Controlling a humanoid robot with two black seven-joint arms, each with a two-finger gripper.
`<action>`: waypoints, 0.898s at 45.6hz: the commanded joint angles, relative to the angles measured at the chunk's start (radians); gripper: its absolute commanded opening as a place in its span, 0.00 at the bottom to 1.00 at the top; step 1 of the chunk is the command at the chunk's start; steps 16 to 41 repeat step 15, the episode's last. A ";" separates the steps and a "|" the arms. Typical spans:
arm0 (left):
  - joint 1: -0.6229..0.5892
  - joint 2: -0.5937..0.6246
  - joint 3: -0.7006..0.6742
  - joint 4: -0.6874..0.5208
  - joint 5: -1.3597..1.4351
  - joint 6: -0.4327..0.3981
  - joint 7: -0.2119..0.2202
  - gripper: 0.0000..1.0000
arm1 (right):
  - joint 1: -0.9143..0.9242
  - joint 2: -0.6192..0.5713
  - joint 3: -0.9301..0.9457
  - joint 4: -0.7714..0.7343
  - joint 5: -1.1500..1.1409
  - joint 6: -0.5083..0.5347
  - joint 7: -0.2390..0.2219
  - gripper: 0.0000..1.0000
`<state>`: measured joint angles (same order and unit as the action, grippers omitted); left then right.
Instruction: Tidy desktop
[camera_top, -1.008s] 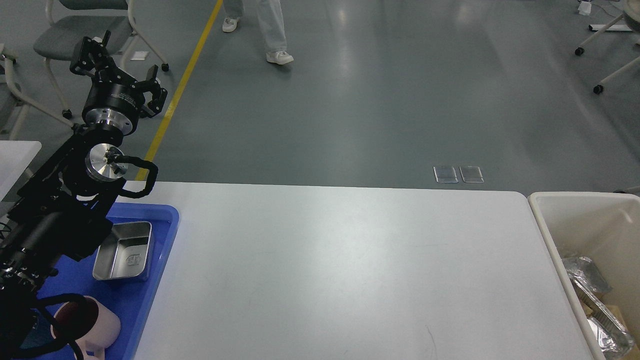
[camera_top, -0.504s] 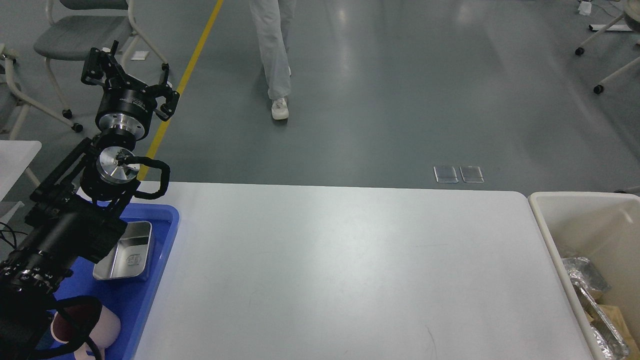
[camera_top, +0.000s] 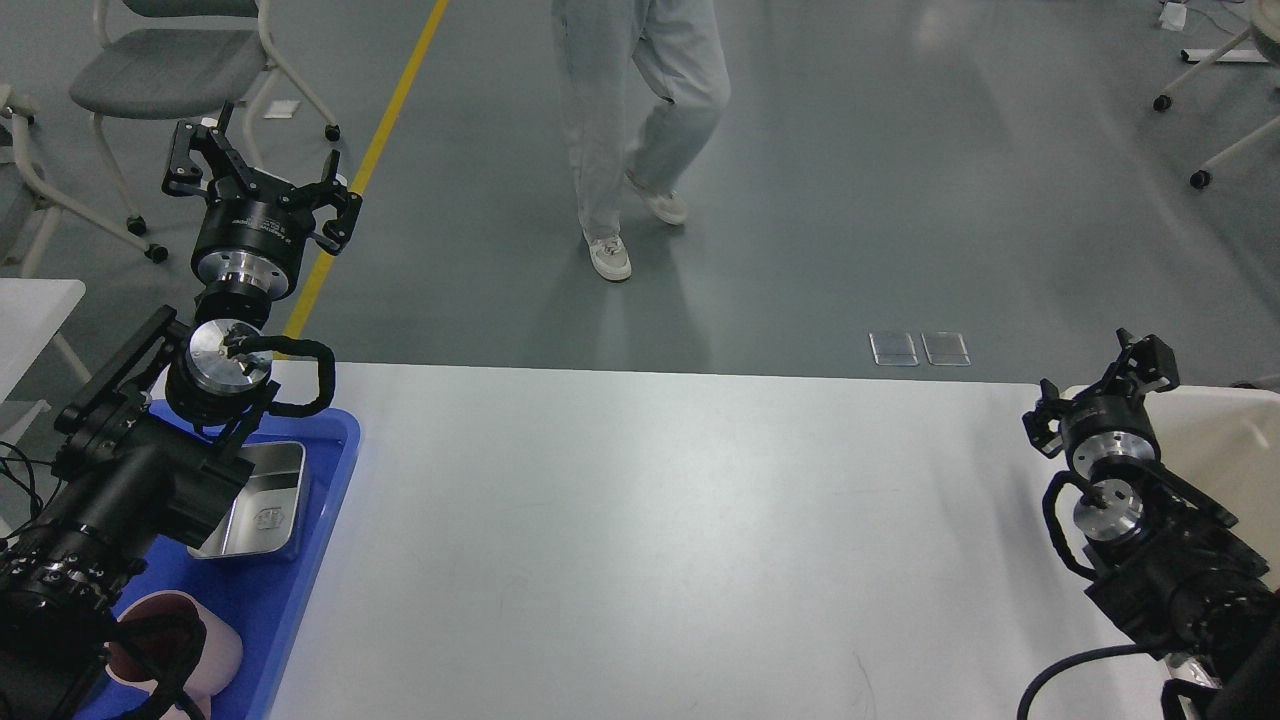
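Desktop (camera_top: 680, 540) fills the lower middle of the head view, white, glossy, bare across its centre. Left gripper (camera_top: 262, 168) is raised beyond the far left corner, seen against the floor: fingers spread wide, nothing between them, touching nothing. Right gripper (camera_top: 1105, 385) sits low at the far right edge of the desktop, in front of the bin (camera_top: 1215, 430); its two fingers stand apart with nothing visible in the gap, though it is small and dark, so the width of opening is hard to judge. Blue tray (camera_top: 325, 500) lies on the desktop's left end, largely covered by the left arm. In it, a steel pan (camera_top: 262, 510), partly hidden behind the arm, and nearer the bottom edge a pink cup (camera_top: 215, 650), cut off by the frame and crossed by a black cable. Bin is mostly hidden by the right arm; contents cannot be made out. Beyond the desktop, a person (camera_top: 640, 130) is visible from the waist down only. Chair (camera_top: 160, 70) at top left, cropped by the frame.
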<state>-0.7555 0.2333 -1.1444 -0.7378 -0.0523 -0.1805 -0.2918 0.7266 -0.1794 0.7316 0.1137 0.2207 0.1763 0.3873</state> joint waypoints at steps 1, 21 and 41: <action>0.021 -0.011 -0.032 0.000 -0.030 -0.048 0.002 0.98 | 0.054 0.058 0.049 0.001 0.000 -0.005 0.001 1.00; 0.027 -0.072 -0.080 0.032 -0.083 -0.119 0.008 0.98 | 0.122 0.155 0.153 0.003 0.000 0.005 0.002 1.00; 0.027 -0.072 -0.080 0.032 -0.083 -0.119 0.008 0.98 | 0.122 0.155 0.153 0.003 0.000 0.005 0.002 1.00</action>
